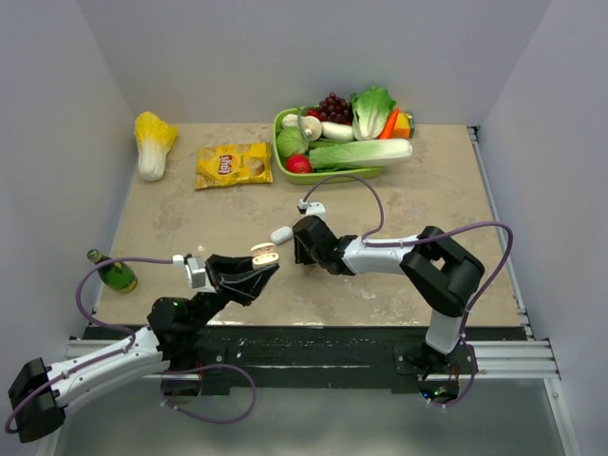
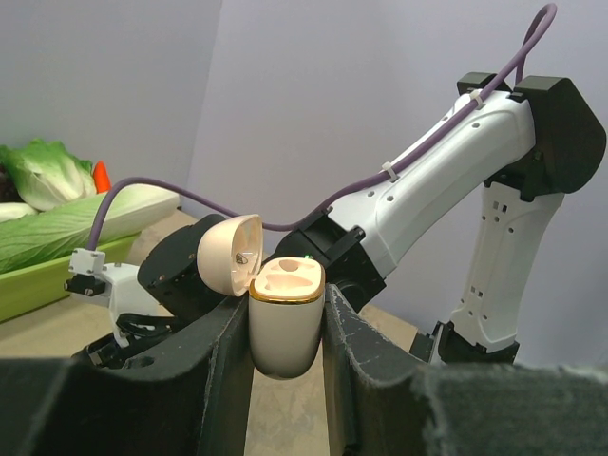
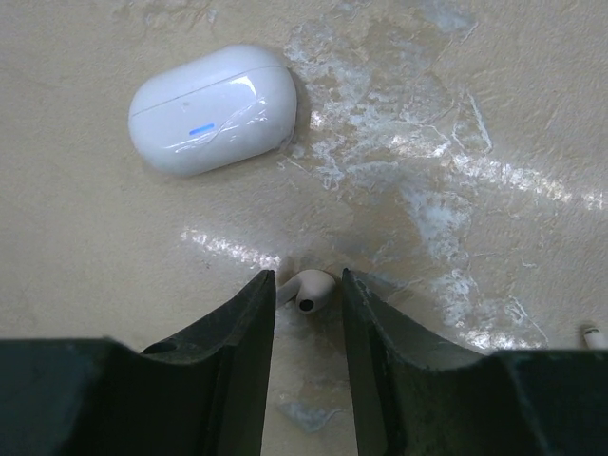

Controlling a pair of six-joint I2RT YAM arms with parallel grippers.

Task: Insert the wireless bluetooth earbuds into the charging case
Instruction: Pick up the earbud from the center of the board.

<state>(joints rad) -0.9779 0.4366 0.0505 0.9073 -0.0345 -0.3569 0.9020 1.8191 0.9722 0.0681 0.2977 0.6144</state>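
My left gripper (image 1: pixel 267 263) is shut on the open charging case (image 1: pixel 265 253) and holds it upright above the table. In the left wrist view the case (image 2: pixel 285 332) sits between my fingers, its lid (image 2: pixel 231 255) tipped back to the left and its tan sockets empty. My right gripper (image 3: pixel 309 285) is down at the table, its fingertips part open around one cream earbud (image 3: pixel 312 288), not yet gripping it. The tip of another earbud (image 3: pixel 594 332) shows at the right edge. A second white case (image 3: pixel 214 109), closed, lies on the table just beyond my right gripper (image 1: pixel 300 253).
A green bottle (image 1: pixel 118 275) lies at the left edge of the table. A yellow chips bag (image 1: pixel 234 164), a napa cabbage (image 1: pixel 153 141) and a green tray (image 1: pixel 281 157) of vegetables sit at the back. Walls close in three sides.
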